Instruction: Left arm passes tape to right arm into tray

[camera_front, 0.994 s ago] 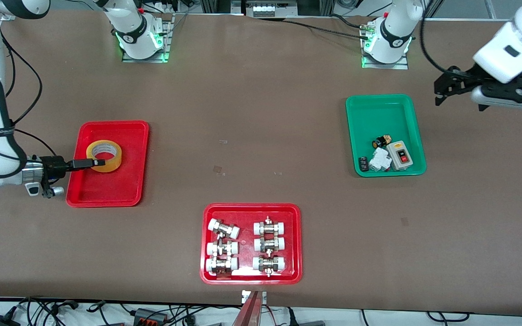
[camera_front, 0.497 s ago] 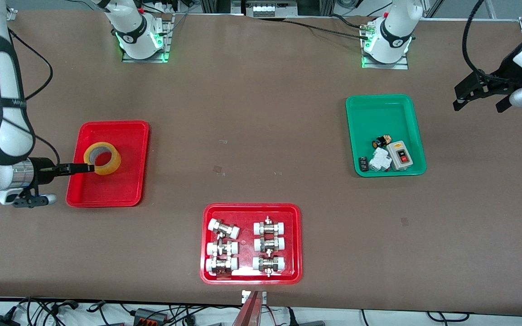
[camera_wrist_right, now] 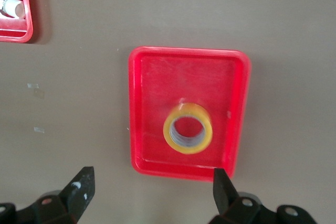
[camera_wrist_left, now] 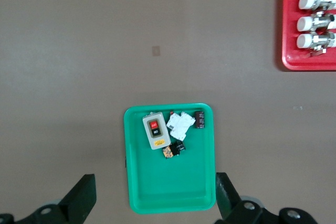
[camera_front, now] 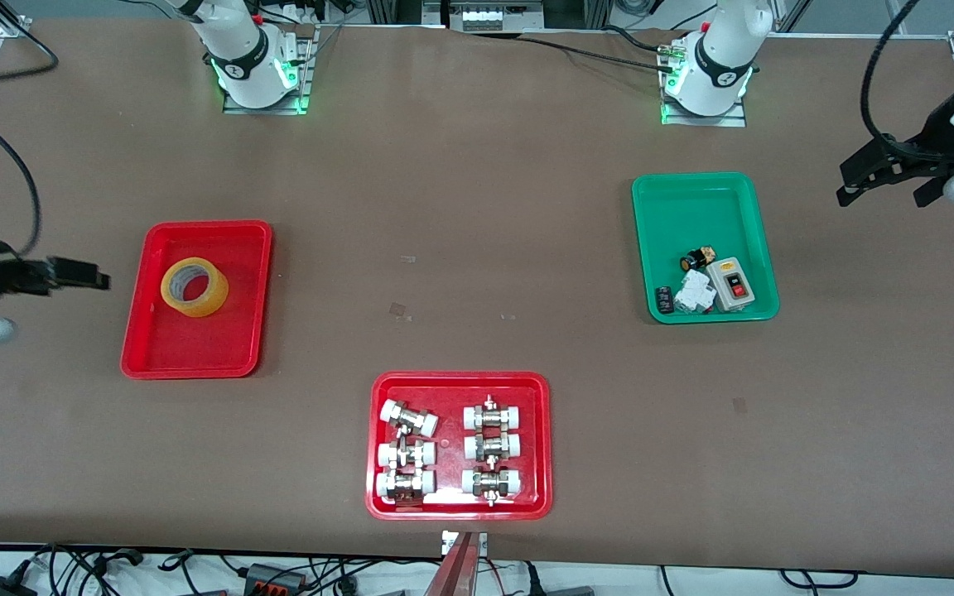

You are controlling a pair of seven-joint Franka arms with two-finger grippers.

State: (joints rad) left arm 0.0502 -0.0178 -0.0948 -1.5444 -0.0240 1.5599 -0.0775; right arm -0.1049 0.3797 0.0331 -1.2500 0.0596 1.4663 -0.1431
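Note:
The tape [camera_front: 194,286], a yellowish roll with a pale core, lies flat in the red tray [camera_front: 195,352] toward the right arm's end of the table. Nothing touches it. My right gripper [camera_front: 100,278] hangs over the bare table just outside the tray's rim, open and empty. In the right wrist view the tape [camera_wrist_right: 188,128] and the tray [camera_wrist_right: 137,103] lie ahead of the spread right gripper [camera_wrist_right: 152,190]. My left gripper [camera_front: 879,201] is up over the table's edge at the left arm's end, beside the green tray. It is open and empty, and so it shows in its own wrist view [camera_wrist_left: 153,196].
A green tray [camera_front: 692,199] holds a switch box [camera_front: 732,284] and small electrical parts. A squarer red tray [camera_front: 459,381] with several metal fittings sits near the front edge. The green tray [camera_wrist_left: 170,182] lies below the left gripper's fingers.
The right gripper has pulled back from the tape, out of the tray toward the table's end. The tape stays lying in the tray. The left gripper has drifted outward.

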